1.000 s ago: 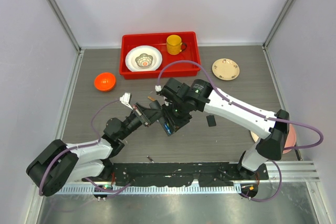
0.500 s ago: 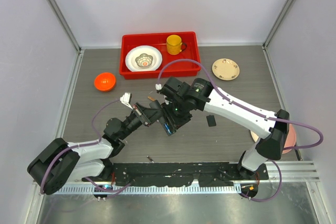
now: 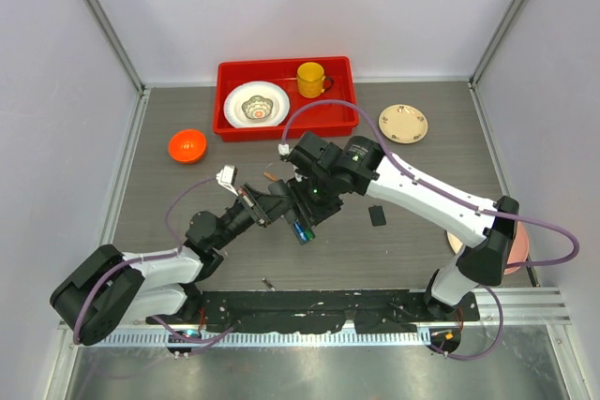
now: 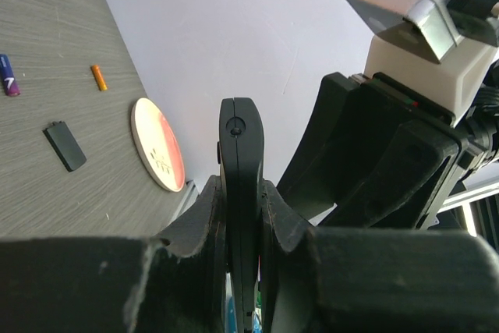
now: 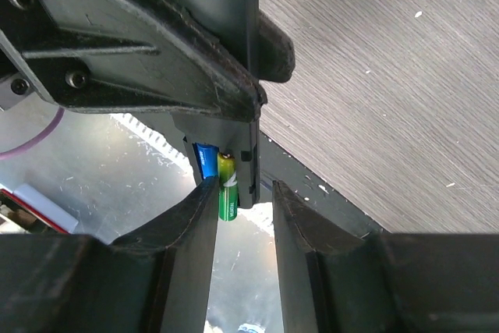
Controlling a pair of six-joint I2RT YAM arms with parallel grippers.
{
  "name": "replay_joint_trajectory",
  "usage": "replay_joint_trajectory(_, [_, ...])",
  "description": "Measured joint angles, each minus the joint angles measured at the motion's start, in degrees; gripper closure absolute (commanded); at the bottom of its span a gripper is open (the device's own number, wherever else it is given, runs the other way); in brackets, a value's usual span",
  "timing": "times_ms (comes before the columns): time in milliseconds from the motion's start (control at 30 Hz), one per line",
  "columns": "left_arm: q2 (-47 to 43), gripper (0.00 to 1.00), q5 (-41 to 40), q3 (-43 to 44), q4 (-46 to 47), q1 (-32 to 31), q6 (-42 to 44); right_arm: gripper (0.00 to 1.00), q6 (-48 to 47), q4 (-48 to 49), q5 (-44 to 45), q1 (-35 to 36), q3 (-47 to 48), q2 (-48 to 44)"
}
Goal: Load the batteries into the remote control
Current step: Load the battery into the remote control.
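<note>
Black remote control [image 4: 240,138] clenched in left end effector [image 4: 242,200] — right end effector [image 5: 244,193], released, crowds its green battery [image 5: 226,193].

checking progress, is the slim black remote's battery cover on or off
Off: the small flat black rectangular cover lies on the grey table, apart from the remote.

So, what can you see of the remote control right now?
The remote control is a slim black plastic bar, held off the table, clamped edge-on between the left gripper's fingers. Its open battery bay shows a green battery and a blue battery, with the right gripper open around that end.
</note>
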Motion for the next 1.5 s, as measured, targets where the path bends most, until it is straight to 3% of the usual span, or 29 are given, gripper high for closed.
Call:
replay_joint_trajectory(400, [0.7, 1.0, 1.2, 0.0, 0.5, -0.3, -0.1, 0.6, 0.1, 3.6, 0.7, -0.5, 0.1, -3.5])
replay_joint_trajectory(600, [2.1, 1.0, 1.7, 0.0, 0.6, -0.3, -1.3, 0.59, 1.4, 16.4, 1.7, -1.3, -13.5, -18.0])
replay_joint_trajectory(633, [2.5, 1.0, 2.1, 0.0, 0.7, -0.2, -1.7, 0.57, 1.6, 19.3, 2.4, -1.4, -17.1, -20.8])
replay_joint_trajectory(733, [4.3, 1.0, 3.5, 0.1, 0.8, 0.1, -3.3, 0.32, 2.3, 28.4, 3.5, -1.6, -28.3, -28.9])
replay_joint_trajectory(833, [5.9, 1.0, 5.2, 0.4, 0.7, 0.7, -5.0, 0.24, 3.8, 35.2, 3.7, -2.7, -38.2, -36.2])
replay_joint_trajectory(1267, [7.5, 1.0, 9.3, 3.7, 0.9, 0.8, -7.2, 0.24, 12.9, 55.7, -14.1, -12.9, -56.9, -42.9])
replay_joint_trajectory(1500, [7.6, 1.0, 10.2, 4.2, 0.9, 0.8, -7.3, 0.28, 18.2, 64.9, -21.7, -13.5, -61.0, -42.9])
